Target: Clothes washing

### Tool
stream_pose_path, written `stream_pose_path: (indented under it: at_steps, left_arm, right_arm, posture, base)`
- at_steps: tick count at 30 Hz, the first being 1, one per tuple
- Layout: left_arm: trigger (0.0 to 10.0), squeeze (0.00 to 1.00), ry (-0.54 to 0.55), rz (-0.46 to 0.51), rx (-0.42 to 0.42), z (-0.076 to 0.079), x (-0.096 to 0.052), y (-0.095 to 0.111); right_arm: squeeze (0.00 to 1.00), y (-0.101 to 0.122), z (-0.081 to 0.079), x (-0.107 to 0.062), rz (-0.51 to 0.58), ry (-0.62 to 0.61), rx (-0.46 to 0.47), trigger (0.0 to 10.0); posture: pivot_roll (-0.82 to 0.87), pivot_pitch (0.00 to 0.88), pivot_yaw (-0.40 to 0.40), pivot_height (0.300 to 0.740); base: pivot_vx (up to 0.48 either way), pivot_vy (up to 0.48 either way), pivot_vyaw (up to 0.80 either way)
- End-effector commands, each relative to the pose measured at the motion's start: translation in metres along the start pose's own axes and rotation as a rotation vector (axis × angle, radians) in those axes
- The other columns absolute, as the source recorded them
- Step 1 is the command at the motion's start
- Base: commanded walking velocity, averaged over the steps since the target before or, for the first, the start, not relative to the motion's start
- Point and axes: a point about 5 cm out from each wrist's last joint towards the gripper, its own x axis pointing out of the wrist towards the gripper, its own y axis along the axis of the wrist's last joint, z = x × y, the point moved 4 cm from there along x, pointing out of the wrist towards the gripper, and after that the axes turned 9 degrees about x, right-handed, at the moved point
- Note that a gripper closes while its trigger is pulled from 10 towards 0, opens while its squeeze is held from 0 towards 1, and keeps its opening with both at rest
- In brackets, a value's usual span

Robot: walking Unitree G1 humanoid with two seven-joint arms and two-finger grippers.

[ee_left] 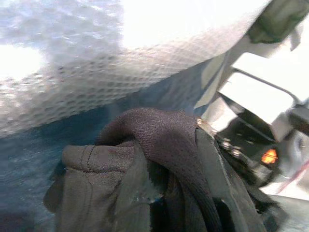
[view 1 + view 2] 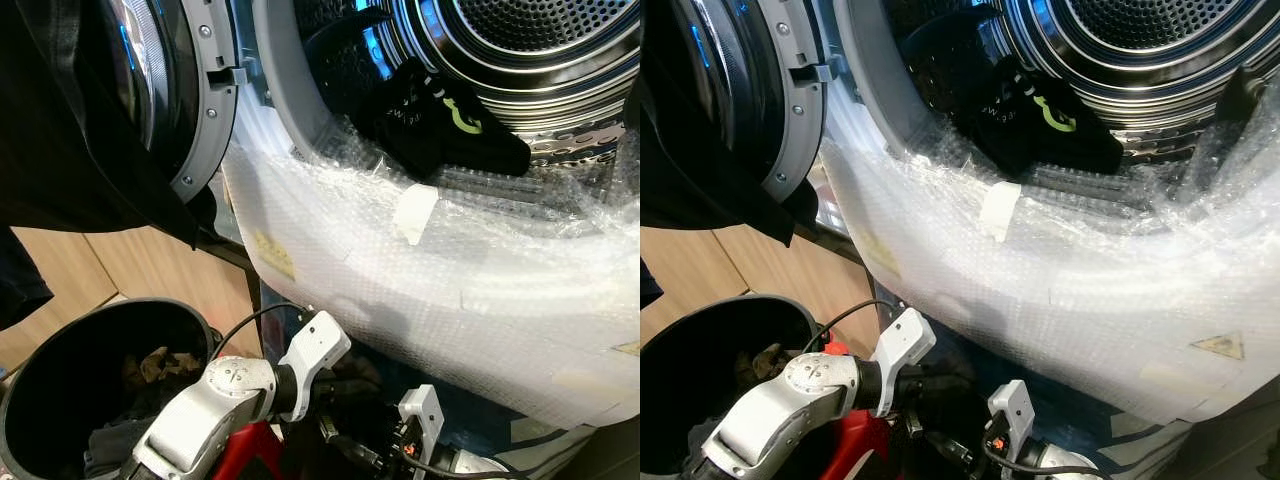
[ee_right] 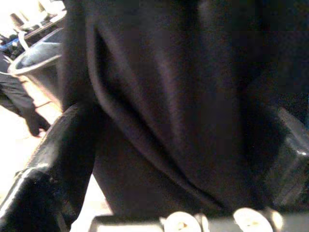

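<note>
We hold soft, light, limp dark cloth bunched in the left gripper's fingers below the drum; the right gripper fingers straddle the same dark garment; grip folds.

Head stereo looks down, close on washer drum; wrists near cloth.

Wooden floor beneath, bubble wrap over the front panel.
</note>
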Motion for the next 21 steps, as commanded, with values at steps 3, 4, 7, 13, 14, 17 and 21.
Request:
stream_pose_path:
  at_steps: [3,4,7,13,14,17,21]
  left_arm:
    - [0.0,0.0,0.017,0.023,0.036,-0.005,-0.001,0.008]
    - [0.0,0.0,0.017,0.019,0.037,-0.005,-0.001,0.007]
    - [0.0,0.0,0.033,-0.035,0.057,-0.009,-0.003,-0.002]
    - [0.0,0.0,0.04,-0.025,0.058,-0.009,0.0,0.002]
    - [0.0,0.0,0.042,-0.021,0.054,-0.009,0.001,0.003]
    - [0.0,0.0,0.063,-0.029,0.039,-0.011,0.004,0.0]
    - [0.0,0.0,0.089,-0.024,0.027,-0.014,0.005,0.001]
  right_arm:
    - [0.0,0.001,-0.009,0.003,0.006,0.063,0.019,10.0]
    - [0.0,0.001,-0.009,0.002,0.004,0.067,0.017,10.0]
    - [0.0,0.002,-0.009,-0.001,0.001,0.079,0.019,10.0]
    - [0.0,0.006,-0.012,0.001,0.001,0.103,0.016,10.0]
    - [0.0,0.007,-0.012,0.002,0.004,0.106,0.014,10.0]
    - [0.0,0.007,-0.014,0.009,-0.006,0.102,-0.011,10.0]
    - [0.0,0.007,-0.011,0.016,-0.026,0.063,-0.048,10.0]
  posture:
    - [0.14,0.0,0.051,0.74]
    - [0.14,0.0,0.051,0.74]
    - [0.13,0.0,0.05,0.74]
    - [0.13,0.0,0.048,0.74]
    - [0.13,0.0,0.047,0.74]
    - [0.13,0.0,0.046,0.74]
    - [0.13,0.003,0.046,0.74]
  base:
    - [0.0,0.0,0.0]
    - [0.0,0.0,0.0]
    - [0.0,0.0,0.0]
    - [0.0,0.0,0.0]
    - [0.0,0.0,0.0]
    - [0.0,0.0,0.0]
    - [0.0,0.0,0.0]
